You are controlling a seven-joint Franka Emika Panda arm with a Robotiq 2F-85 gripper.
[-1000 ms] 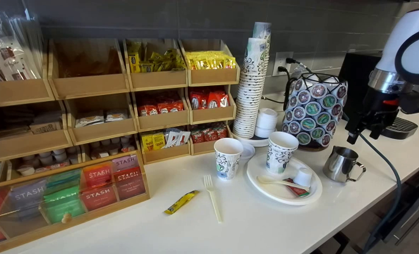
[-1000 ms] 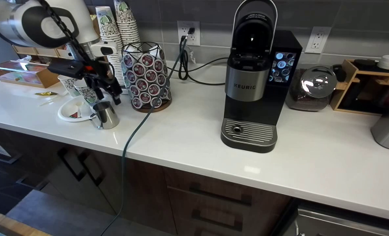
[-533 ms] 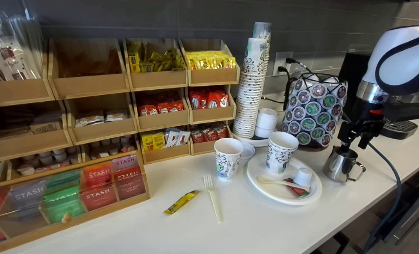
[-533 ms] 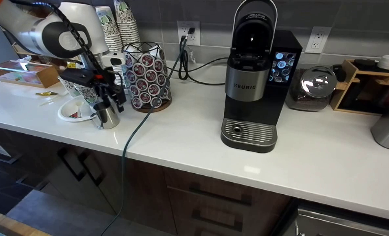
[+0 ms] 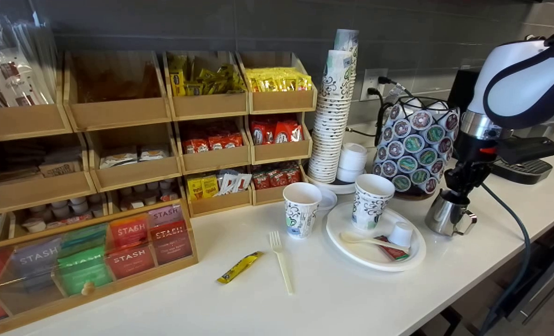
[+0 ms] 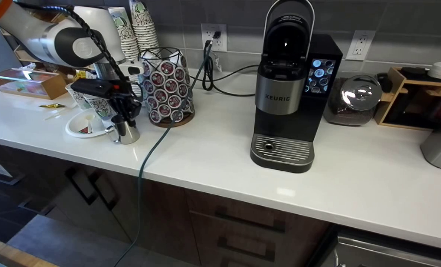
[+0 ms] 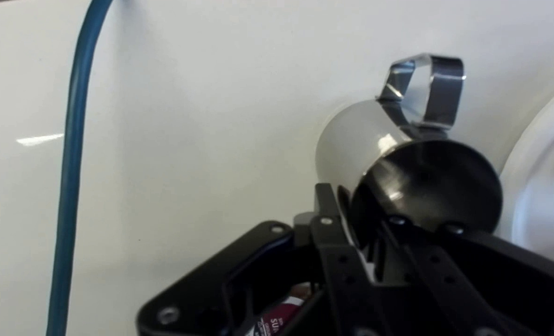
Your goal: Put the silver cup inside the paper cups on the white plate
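Observation:
The silver cup (image 5: 438, 219) stands on the counter, its handle toward the counter's front edge. In the wrist view the silver cup (image 7: 347, 140) shows its dark inside and looks slightly tilted. My gripper (image 7: 354, 214) is shut on its wall, one of the fingers (image 7: 324, 198) outside and the other inside the mouth, where its tip is hidden. In an exterior view the gripper (image 6: 126, 120) comes down from above onto the rim. The printed paper cups (image 5: 372, 207), which look nested, stand upright on the white plate (image 5: 377, 267), beside the silver cup.
A wire basket of coffee pods (image 5: 414, 151) stands close behind the gripper. A teal cable (image 7: 74, 154) runs across the counter near the silver cup. Another printed paper cup (image 5: 300, 214) and tall cup stacks (image 5: 330, 135) are past the plate. A spoon (image 5: 368, 239) lies on the plate.
My gripper has come down onto the silver cup and its jaws have shut on the wall. The cup has since shifted a little toward the pod basket.

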